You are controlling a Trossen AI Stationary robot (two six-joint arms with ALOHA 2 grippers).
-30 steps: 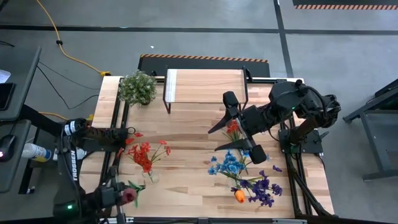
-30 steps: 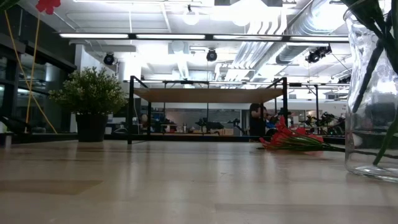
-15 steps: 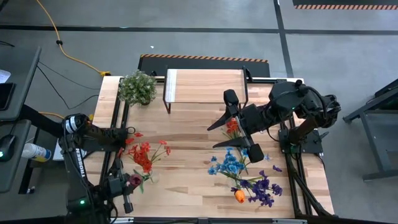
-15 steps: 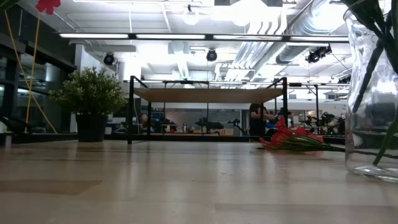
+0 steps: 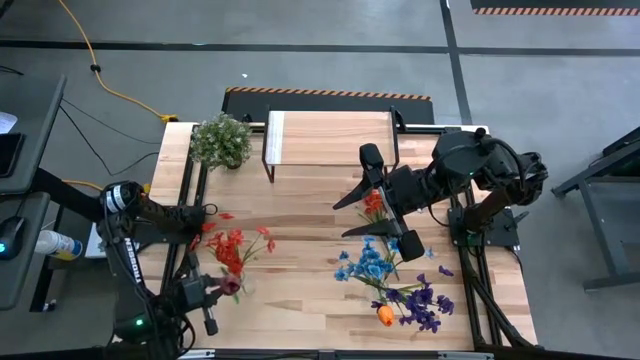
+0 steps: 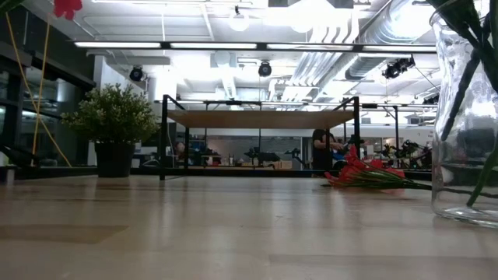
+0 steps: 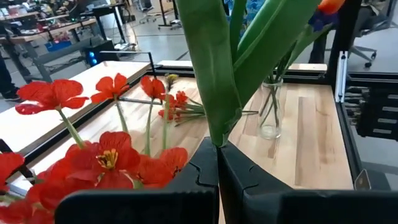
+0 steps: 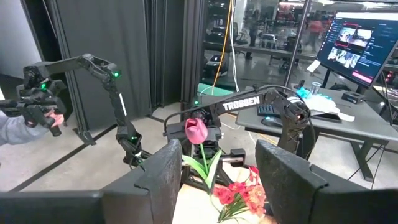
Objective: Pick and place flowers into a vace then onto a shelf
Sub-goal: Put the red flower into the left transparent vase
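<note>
At table's near edge, left end effector [image 5: 212, 293] pinches dark red tulip [image 5: 230, 286] stem, red flowers [image 5: 232, 248] in vase [image 5: 238, 282] just beyond it. Farther, right end effector [image 5: 372, 212] hovers half open over loose flowers [image 5: 375, 262], shelf [image 5: 328, 138] behind.

— What do you have on the table besides the job itself?

— You've got a bushy pale-green potted plant [image 5: 221, 140] at the far left corner, in a dark pot in the low view.

— And off the table?

— A yellow cable [image 5: 100, 75] runs across the grey floor [image 5: 330, 40]. In the right wrist view you can see a lit monitor [image 8: 359, 46] on a desk [image 8: 348, 118].
</note>
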